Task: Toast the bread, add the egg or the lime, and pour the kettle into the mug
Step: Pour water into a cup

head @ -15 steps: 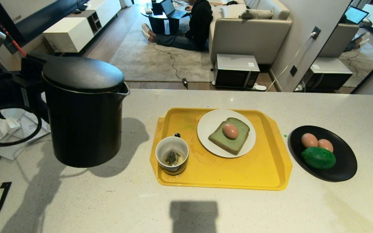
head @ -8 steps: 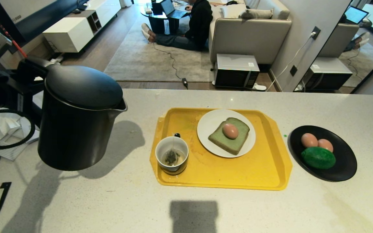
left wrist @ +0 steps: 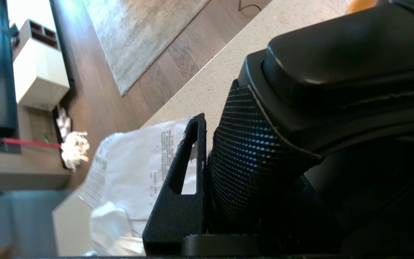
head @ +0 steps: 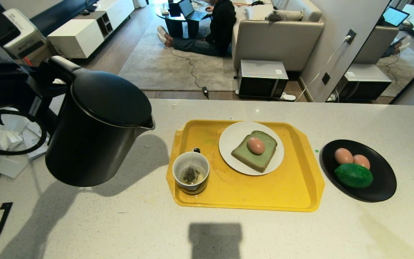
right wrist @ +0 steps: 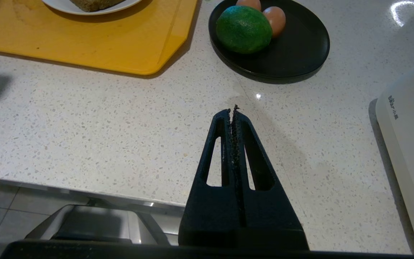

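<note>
Head view — kettle [head: 97,133] tilted, spout mugward [head: 191,172].

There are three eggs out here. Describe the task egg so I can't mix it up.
On the yellow tray sits a white plate with green bread. The egg lies alone on it; the other two eggs share the black plate with the lime.

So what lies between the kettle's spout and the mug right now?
In the head view, only bare counter carrying the kettle's shadow, then the tray's yellow rim. The kettle, held by the left pincer, is tilted toward the mug.
</note>
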`<state>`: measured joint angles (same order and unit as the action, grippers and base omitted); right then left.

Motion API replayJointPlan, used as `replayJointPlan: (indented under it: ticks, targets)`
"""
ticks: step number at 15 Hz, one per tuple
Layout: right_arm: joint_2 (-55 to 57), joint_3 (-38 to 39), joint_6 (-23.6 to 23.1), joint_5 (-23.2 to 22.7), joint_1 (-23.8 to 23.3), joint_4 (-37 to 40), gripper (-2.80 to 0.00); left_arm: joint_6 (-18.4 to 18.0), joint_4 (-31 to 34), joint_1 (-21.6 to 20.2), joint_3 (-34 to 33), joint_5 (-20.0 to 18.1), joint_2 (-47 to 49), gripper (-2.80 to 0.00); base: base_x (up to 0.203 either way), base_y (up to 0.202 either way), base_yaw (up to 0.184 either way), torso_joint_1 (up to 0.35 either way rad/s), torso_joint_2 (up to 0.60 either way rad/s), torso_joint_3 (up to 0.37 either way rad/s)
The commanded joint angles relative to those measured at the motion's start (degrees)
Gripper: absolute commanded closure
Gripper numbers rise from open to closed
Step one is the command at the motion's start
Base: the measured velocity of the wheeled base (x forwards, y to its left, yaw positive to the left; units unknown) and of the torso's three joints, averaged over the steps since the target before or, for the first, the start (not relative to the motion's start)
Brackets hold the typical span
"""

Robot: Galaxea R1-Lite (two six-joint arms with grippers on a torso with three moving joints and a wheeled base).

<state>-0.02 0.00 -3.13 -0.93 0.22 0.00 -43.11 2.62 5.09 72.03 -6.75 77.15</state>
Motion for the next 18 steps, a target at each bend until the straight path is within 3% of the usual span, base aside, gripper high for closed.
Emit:
replayJointPlan:
  ticks: [1,5,8,11,18]
  targets:
    - [0.0,0.1,0.0,0.0,0.0,0.0,0.0,-3.2,3.3,2.0,3.5,1.7,1.6,0.0,0.0,0.0,0.0,0.0,0.0,0.0]
    - [0.0,0.1,0.0,0.0,0.0,0.0,0.0,-6.9,9.7,6.4,7.6,7.5,3.4,0.0,0.0,0.0,0.0,0.0,0.0,0.0]
    - [0.0,0.1,0.0,0.0,0.0,0.0,0.0,-10.2,12.2,7.7,10.4,9.0,5.4,0.0,0.0,0.0,0.0,0.0,0.0,0.0]
    - [0.0,0.1,0.0,0.0,0.0,0.0,0.0,-11.3,12.8,9.3,11.2,9.7,7.7,0.0,0.0,0.0,0.0,0.0,0.0,0.0]
    - [0.0,0.1,0.0,0.0,0.0,0.0,0.0,-15.9,13.0,14.5,14.6,19.2,11.4,0.0,0.0,0.0,0.0,0.0,0.0,0.0]
